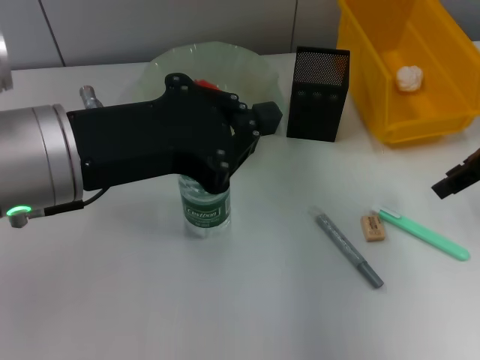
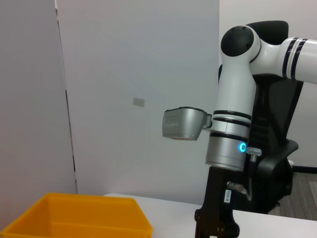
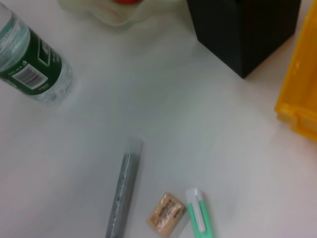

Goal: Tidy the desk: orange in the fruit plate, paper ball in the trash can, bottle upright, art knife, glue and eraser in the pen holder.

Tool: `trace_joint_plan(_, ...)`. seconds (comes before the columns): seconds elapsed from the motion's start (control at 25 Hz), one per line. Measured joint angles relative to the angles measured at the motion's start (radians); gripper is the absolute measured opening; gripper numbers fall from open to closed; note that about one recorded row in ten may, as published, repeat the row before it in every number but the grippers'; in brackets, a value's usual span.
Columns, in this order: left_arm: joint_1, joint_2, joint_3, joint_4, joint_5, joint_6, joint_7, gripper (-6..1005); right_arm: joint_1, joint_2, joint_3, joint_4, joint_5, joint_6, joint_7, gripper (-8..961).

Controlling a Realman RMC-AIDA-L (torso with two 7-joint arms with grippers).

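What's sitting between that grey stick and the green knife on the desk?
The eraser lies between the grey stick and the green knife, close beside the knife's capped end. Both the head and right wrist views show it.

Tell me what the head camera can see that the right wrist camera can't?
Only the head view shows the paper ball lying in the trash can, the left gripper over the bottle, and a bit of the right gripper at the edge. Only the right wrist view shows the bottle's barcode. Both show the bottle, eraser, pen holder, fruit plate, grey glue and green knife.
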Motion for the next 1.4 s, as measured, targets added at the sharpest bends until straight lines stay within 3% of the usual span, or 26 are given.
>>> trace_joint_plan(0.28,0.017,-0.001,-0.005,-0.008,-0.015,-0.001,0.025,-1,0.042,0.022,-0.021,0.087,-0.017,-0.097,-0.061,492)
trace_joint_plan(0.6,0.036,-0.001,-0.024,-0.021,-0.057,-0.002,0.049,-1,0.056,0.058,-0.155,0.105,-0.048,-0.197,-0.105,557)
trace_joint_plan(0.68,0.043,-0.001,-0.026,-0.031,-0.081,-0.002,0.066,-1,0.056,0.08,-0.184,0.104,-0.074,-0.234,-0.116,575)
trace_joint_plan(1.2,0.058,0.001,-0.028,-0.042,-0.105,-0.003,0.077,-1,0.067,0.103,-0.185,0.101,-0.081,-0.266,-0.135,605)
trace_joint_plan(1.4,0.058,0.001,-0.028,-0.044,-0.105,-0.003,0.077,-1,0.076,0.124,-0.184,0.103,-0.081,-0.267,-0.136,599)
